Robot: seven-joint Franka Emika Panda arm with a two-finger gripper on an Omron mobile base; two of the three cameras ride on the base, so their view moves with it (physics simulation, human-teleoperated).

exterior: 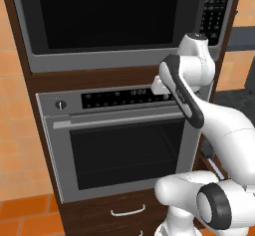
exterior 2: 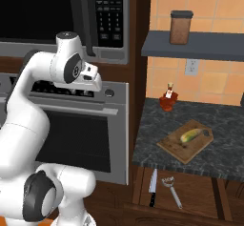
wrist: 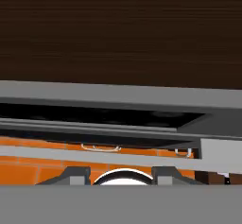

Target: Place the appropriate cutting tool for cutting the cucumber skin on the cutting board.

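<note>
On the grained wooden cutting board lies the oval cucumber — gripper spread open, empty.

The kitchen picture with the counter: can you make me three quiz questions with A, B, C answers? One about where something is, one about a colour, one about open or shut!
1. Where is the cucumber?
A. In the drawer
B. On the cutting board
C. On the shelf

2. What colour is the jar on the shelf?
A. Brown with a dark lid
B. Blue
C. White

3. Is the drawer with the peeler and the knife open or shut?
A. Shut
B. Open
C. Taken out

Answers:
1 B, the yellow-green piece lies on the wooden board on the counter.
2 A, the jar looks brown under a dark lid.
3 B, you can see down onto both utensils lying inside, below the counter edge.
</note>
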